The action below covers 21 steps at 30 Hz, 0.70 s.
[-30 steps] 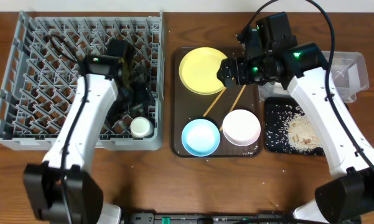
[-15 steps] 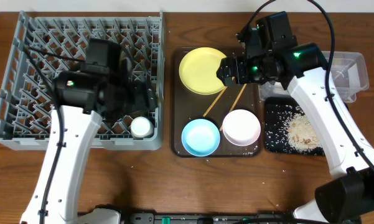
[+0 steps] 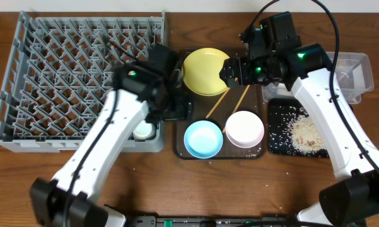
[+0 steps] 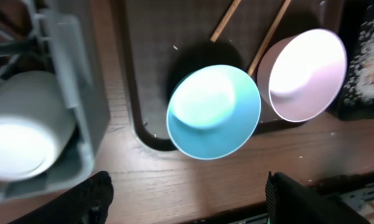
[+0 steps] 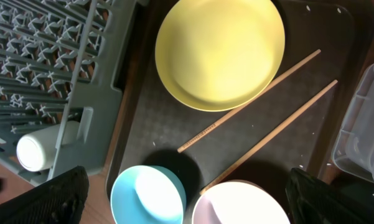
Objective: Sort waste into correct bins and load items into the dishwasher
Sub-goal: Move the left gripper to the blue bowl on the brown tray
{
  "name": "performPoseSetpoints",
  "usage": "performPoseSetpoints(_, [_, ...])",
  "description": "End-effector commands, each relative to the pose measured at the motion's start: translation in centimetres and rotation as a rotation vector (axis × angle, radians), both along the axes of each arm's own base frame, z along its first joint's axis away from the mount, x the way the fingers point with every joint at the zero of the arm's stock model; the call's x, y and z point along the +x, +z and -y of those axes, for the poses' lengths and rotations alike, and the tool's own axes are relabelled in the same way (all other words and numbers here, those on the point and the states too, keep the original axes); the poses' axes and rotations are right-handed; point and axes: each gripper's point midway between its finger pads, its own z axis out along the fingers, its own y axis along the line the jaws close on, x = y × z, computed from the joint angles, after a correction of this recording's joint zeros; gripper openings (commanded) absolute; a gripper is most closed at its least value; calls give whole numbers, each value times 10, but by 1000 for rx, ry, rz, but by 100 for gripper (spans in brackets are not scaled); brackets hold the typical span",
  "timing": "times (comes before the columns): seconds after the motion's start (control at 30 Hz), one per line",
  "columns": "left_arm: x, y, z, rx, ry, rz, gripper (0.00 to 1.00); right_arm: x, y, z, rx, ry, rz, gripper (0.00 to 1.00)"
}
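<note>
Overhead view: the large square grey plastic dish rack [image 3: 50, 63] fills the 9 o'clock side. The small white cup [image 3: 142, 130] lies in its corner at 5 o'clock. The flat dark brown serving tray [image 3: 227, 153] sits in the centre. It carries the round yellow plate [image 3: 205, 72] at 12 o'clock, the light blue bowl [image 3: 203, 139] at 7, the white bowl [image 3: 244, 128] at 5, and the thin wooden chopsticks [image 3: 217, 104] between them. At 3 o'clock the shallow glossy black tray [image 3: 274, 135] holds whitish-beige food scraps [image 3: 306, 132]. The clear plastic tub [image 3: 359, 69] lies beyond it at 1 o'clock. The left gripper [image 3: 176, 104] hangs over the gap between rack and serving tray. The right gripper [image 3: 230, 72] hangs over the plate's 3 o'clock rim.

Left wrist view: the left gripper [image 4: 187, 199] has its jaws wide apart and empty. The light blue bowl [image 4: 213, 112] is in the middle and the cup [image 4: 22, 137] at 9 o'clock.

Right wrist view: the right gripper [image 5: 193, 199] is spread wide and holds nothing. The plate [image 5: 219, 53] is at 12 o'clock, with the chopsticks [image 5: 249, 102] just below it.
</note>
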Motion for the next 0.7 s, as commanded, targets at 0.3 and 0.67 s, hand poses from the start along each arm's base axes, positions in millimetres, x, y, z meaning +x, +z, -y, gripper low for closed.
performPoseSetpoints(0.3, [-3,-48,19,74,20,-132,74,0,0,-1,-11,13,6,99])
performPoseSetpoints(0.67, [8,-73,1,213,84,-122,70,0,0,-1,-11,14,5,99])
